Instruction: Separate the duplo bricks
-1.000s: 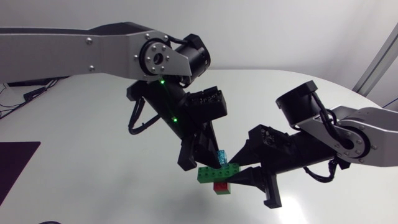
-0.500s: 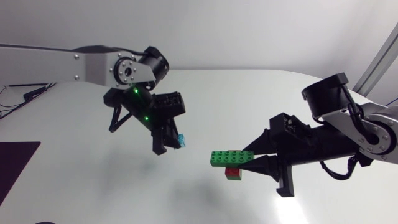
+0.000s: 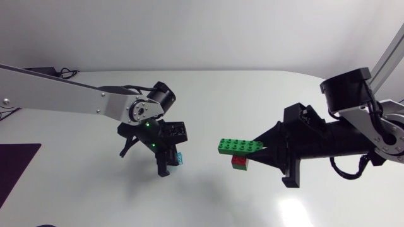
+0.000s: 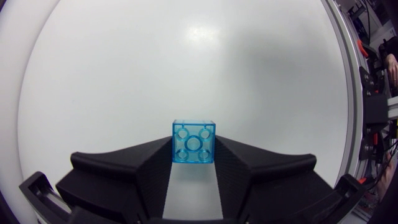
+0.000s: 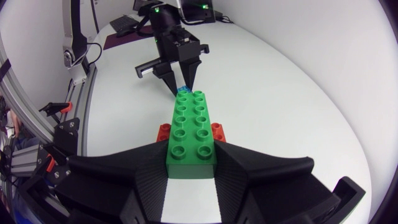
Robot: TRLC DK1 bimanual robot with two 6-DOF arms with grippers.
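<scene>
Separation of the top piece is done: a second ago both grippers meet at one stack, and now they are well apart. The left gripper (image 3: 169, 165) has pulled off toward its own side and dropped low toward the table (image 3: 284, 94). It is closed on the translucent blue brick (image 4: 193, 142), which is pinched between its two fingers at the tips with its studs facing the wrist camera. Whether the brick touches the table yet, I cannot tell. The right gripper (image 5: 191, 155) has backed off to its own side. It is clamped on the near end of the long green brick (image 5: 191, 134), which sticks straight out ahead of the fingers, studs up and held off the table. The red brick (image 3: 239, 162) is still stuck under the green one, just ahead of the right fingertips, showing on both sides of it in the right wrist view. So one joint is broken and two are left. My read is that the blue brick gets set down next, then the left gripper has to return to grab the red one and pull it off downward. The red brick shows little surface to grip, so it could slip.
</scene>
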